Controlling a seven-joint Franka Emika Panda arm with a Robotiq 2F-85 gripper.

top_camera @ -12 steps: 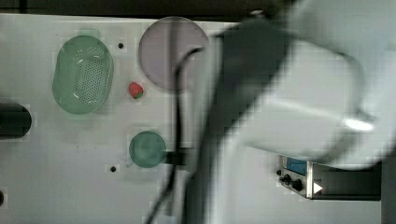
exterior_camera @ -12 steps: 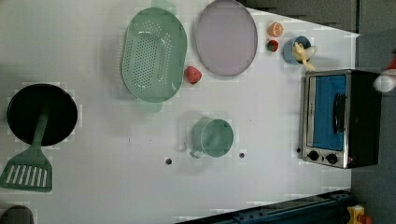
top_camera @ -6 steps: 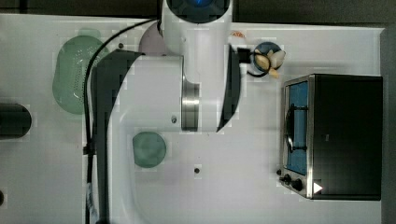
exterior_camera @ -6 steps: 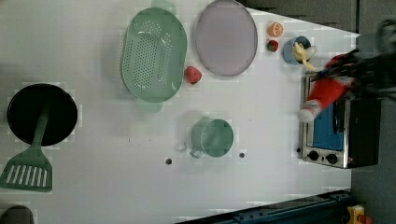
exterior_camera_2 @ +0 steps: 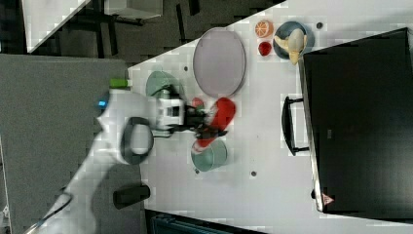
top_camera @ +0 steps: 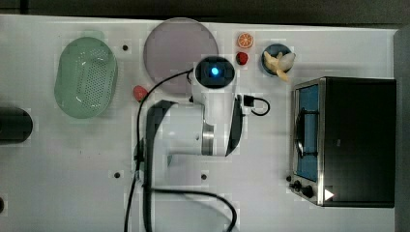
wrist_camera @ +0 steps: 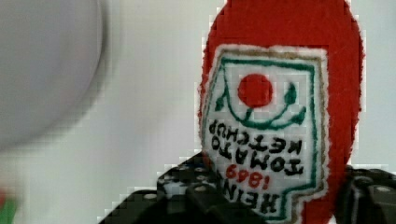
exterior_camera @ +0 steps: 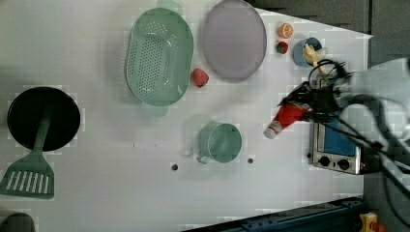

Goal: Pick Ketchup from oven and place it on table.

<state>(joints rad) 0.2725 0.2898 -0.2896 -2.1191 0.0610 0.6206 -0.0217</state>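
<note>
The gripper [exterior_camera: 309,104] is pinching the ketchup [exterior_camera: 285,118] around its red body, carrying it above the white table [exterior_camera: 96,193], clear of the oven [exterior_camera: 338,147]. In the left view, the bottle's long axis is slanting down and leftward from the gripper, its white cap pointing toward the green mug [exterior_camera: 220,141] nearby. Bare table is lying beneath, so lowering looks like the next move.

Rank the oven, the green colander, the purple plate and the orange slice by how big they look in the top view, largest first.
1. Oven, clearly the largest.
2. and 3. Plate and colander: these look about alike, so no firm order between them; the arm hides part of the plate.
4. Orange slice, by far the smallest.
</note>
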